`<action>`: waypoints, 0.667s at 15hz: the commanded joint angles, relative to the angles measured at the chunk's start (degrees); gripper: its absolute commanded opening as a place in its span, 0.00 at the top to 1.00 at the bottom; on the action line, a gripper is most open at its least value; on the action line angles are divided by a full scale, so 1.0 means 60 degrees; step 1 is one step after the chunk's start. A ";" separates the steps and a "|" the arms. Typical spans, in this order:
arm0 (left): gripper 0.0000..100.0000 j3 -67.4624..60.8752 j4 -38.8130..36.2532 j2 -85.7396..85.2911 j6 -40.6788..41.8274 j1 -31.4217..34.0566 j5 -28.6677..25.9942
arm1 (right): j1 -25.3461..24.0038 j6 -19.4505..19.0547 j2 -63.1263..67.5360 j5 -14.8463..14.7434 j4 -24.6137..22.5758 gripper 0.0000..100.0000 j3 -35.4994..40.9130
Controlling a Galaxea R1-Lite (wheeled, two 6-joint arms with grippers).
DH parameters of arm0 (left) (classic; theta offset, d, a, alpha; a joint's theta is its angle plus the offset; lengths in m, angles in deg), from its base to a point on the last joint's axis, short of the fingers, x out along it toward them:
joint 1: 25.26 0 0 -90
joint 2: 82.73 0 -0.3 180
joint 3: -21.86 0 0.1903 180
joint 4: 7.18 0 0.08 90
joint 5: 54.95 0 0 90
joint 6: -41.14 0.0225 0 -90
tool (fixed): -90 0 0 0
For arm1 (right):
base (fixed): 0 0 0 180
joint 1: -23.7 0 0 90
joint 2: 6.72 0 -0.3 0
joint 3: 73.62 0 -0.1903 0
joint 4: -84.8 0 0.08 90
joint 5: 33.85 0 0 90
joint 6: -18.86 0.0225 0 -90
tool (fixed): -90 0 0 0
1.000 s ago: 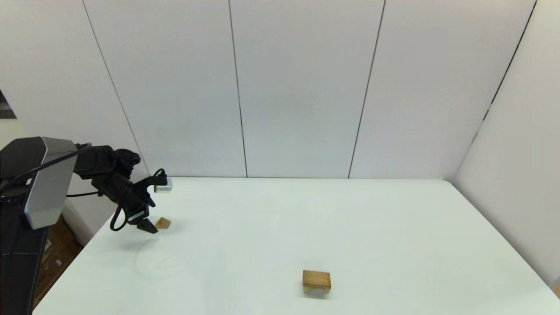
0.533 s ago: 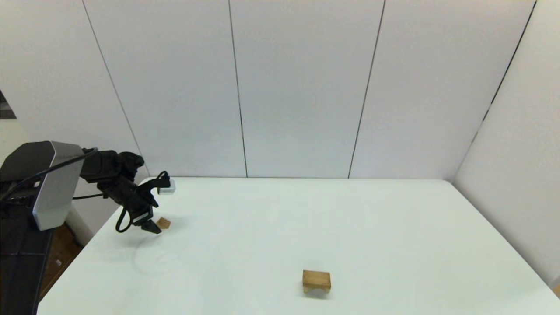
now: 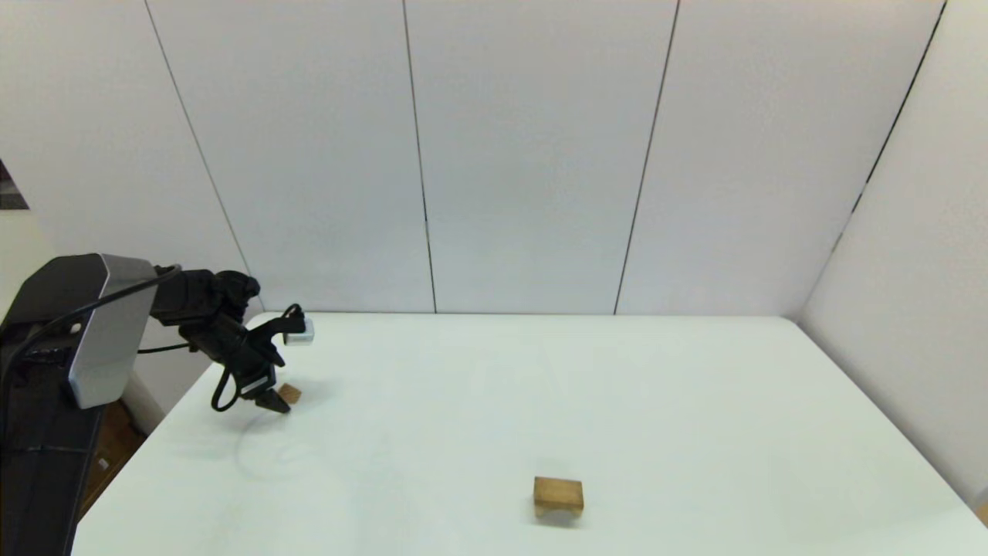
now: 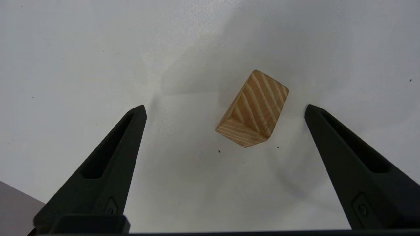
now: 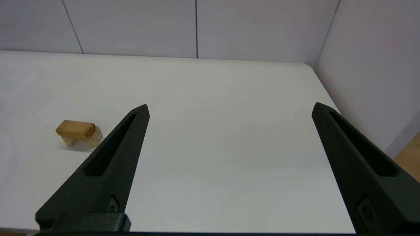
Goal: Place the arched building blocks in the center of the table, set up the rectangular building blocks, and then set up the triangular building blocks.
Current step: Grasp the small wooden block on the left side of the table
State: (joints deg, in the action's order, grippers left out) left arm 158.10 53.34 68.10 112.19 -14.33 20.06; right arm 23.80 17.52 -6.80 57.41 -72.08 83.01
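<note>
While the white table [image 3: 656, 401] fills the lower part of the head view, the left gripper [image 4: 224, 109] hangs low over its far left corner with fingers [image 4: 111, 157] spread wide apart, touching nothing. At the table's front edge, the right gripper [image 5: 229, 108] waits, fingers likewise apart. Near the front centre, the arched block [image 3: 558, 495] stands on its two legs. Smallest, the triangular block [image 4: 253, 108] lies between the left fingertips.
</note>
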 commanded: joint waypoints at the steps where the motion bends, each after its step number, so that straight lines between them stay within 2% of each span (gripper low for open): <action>1: 0.00 -0.0004 0.0033 0.0027 0.0051 0.0009 -0.0006 | -0.0002 0.0004 -0.0002 0.0008 -0.0003 0.00 0.0015; 6: 0.00 -0.0004 0.0003 0.0042 -0.0110 -0.0006 -0.0006 | -0.0002 -0.0011 -0.0002 0.0008 -0.0003 0.00 0.0015; 7: 1.00 -0.0004 -0.0011 0.0042 -0.0154 -0.0006 -0.0006 | -0.0002 -0.0011 -0.0002 0.0008 -0.0003 0.00 0.0015; 10: 1.00 -0.0004 -0.0040 0.0042 -0.0183 -0.0006 -0.0006 | -0.0002 0.0004 -0.0002 0.0008 -0.0003 0.00 0.0015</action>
State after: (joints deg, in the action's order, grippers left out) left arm 158.06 52.92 68.37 110.73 -14.38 20.12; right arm 23.80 17.52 -6.80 57.44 -72.08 83.01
